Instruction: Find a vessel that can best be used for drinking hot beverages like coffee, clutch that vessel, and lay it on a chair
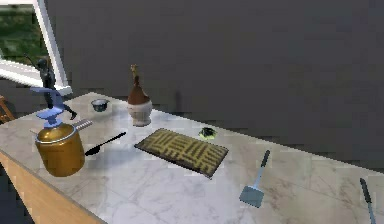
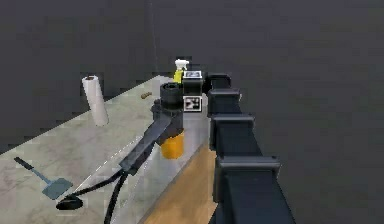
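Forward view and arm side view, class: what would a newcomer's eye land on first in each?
In the forward view, a brass-coloured kettle stands at the marble counter's left end, with a brown-and-white vase farther back. In the arm side view, the dark arm rises from the bottom edge, and a white paper roll stands upright at left.

My forward camera looks ahead and somewhat down, from close by, onto the marble counter (image 1: 150,195), from its near edge to the dark wall behind. My side camera sits on my body and looks out along my arm (image 2: 235,150) over the counter toward its far end, also near. Both seem to share the counter's stretch with the spatula (image 1: 255,187), by the side view's lower left corner.
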You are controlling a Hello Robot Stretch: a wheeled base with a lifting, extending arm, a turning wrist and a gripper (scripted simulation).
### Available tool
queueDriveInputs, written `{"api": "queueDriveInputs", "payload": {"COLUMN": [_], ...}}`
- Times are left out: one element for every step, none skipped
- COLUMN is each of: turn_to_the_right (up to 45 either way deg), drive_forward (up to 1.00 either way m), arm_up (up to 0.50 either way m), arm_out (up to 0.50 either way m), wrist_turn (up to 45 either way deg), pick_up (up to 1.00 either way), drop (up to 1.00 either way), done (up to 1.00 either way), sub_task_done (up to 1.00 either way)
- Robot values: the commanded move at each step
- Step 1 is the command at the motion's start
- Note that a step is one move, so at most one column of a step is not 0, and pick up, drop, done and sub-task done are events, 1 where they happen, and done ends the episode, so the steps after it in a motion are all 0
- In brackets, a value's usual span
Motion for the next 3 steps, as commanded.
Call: {"api": "queueDriveInputs", "payload": {"turn_to_the_right": [0.0,0.0,0.0], "drive_forward": [0.00,0.00,0.00], "arm_up": [0.00,0.00,0.00], "arm_out": [0.00,0.00,0.00], "wrist_turn": [45.0,45.0,36.0], "pick_up": [0.00,0.00,0.00], "drop": [0.00,0.00,0.00], "done": [0.00,0.00,0.00], "sub_task_done": [0.00,0.00,0.00]}}
